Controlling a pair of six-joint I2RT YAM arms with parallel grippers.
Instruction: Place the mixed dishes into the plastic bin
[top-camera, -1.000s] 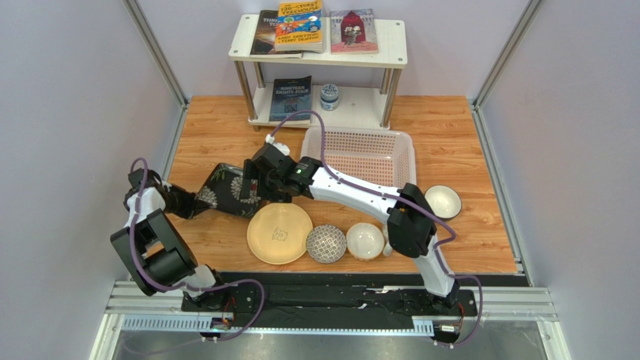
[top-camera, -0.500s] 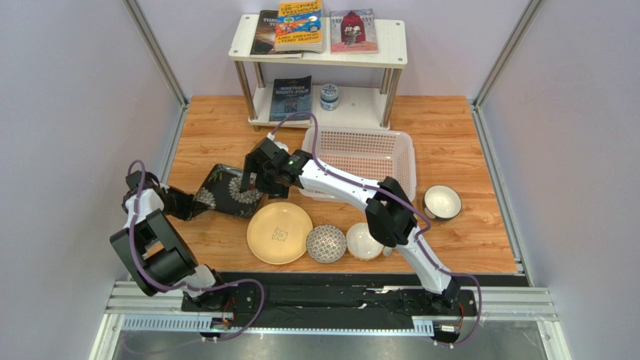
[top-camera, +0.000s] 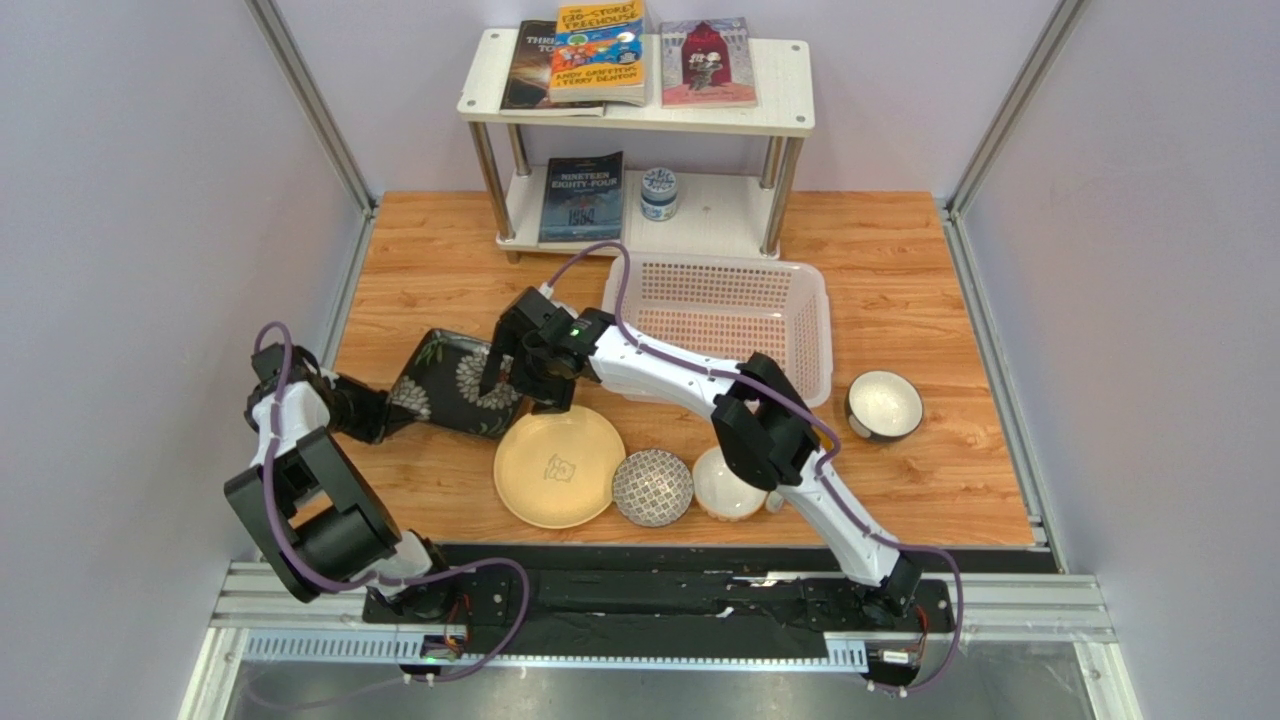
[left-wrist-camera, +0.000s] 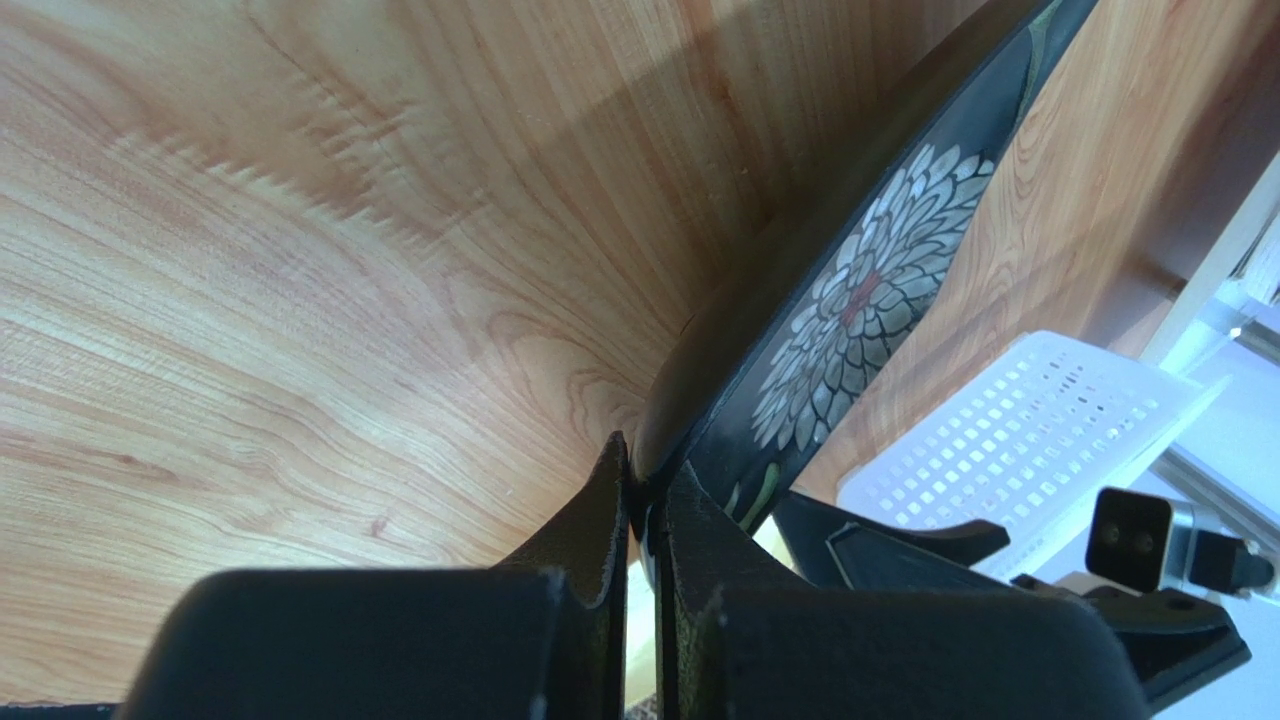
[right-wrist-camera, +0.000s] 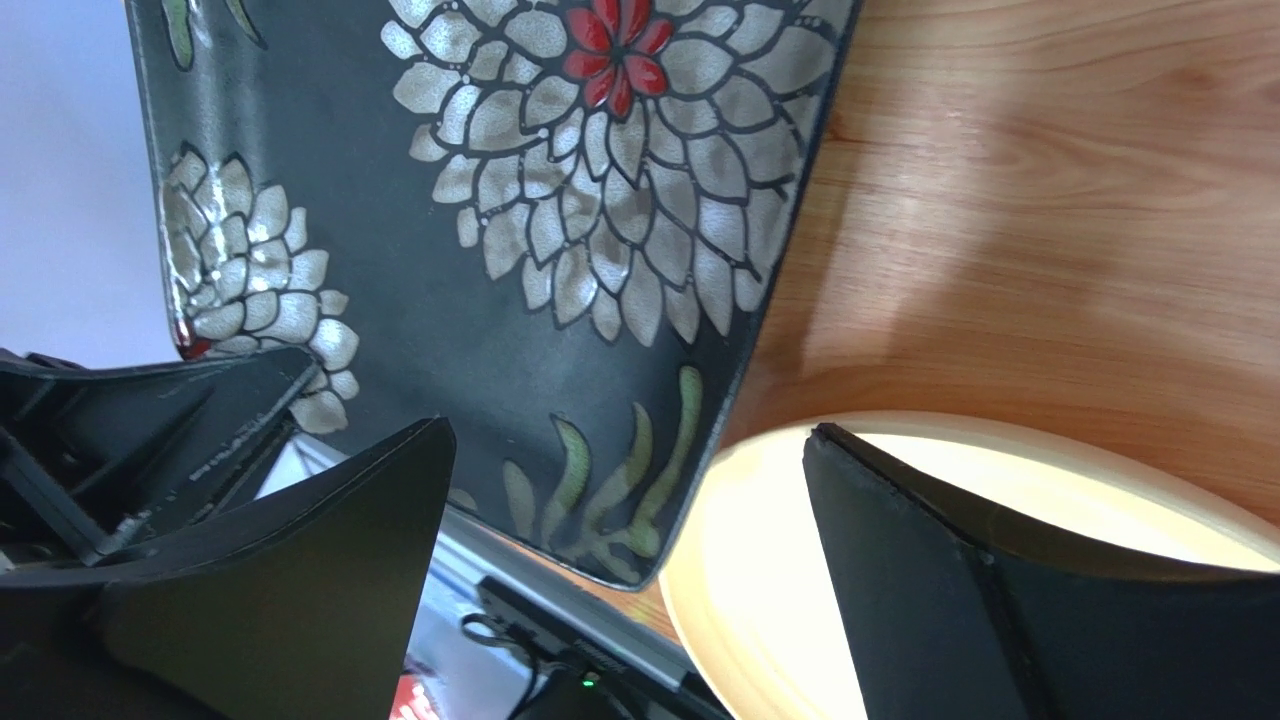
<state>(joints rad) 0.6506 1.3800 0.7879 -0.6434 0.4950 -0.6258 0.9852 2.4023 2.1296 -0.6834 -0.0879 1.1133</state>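
The black square floral plate (top-camera: 451, 384) lies tilted at the table's left, and shows edge-on in the left wrist view (left-wrist-camera: 860, 294). My left gripper (top-camera: 370, 408) is shut on its left rim (left-wrist-camera: 646, 477). My right gripper (top-camera: 519, 369) is open, its jaws wide apart above the plate's right corner (right-wrist-camera: 571, 225) and the round yellow plate (right-wrist-camera: 812, 570). The yellow plate (top-camera: 559, 465), a grey-patterned bowl (top-camera: 652, 488) and a white bowl (top-camera: 730, 483) sit in a row at the front. A dark-outside bowl (top-camera: 884, 404) sits on the right. The plastic bin (top-camera: 730, 312) holds nothing.
A white two-level shelf (top-camera: 643, 105) with books and a small blue-and-white jar (top-camera: 658, 192) stands behind the bin. My right arm stretches across the bin's near-left corner. Grey walls close in both sides.
My right arm's elbow has swung left, while its gripper stays over the black plate's right edge. The left gripper keeps its hold on the plate.
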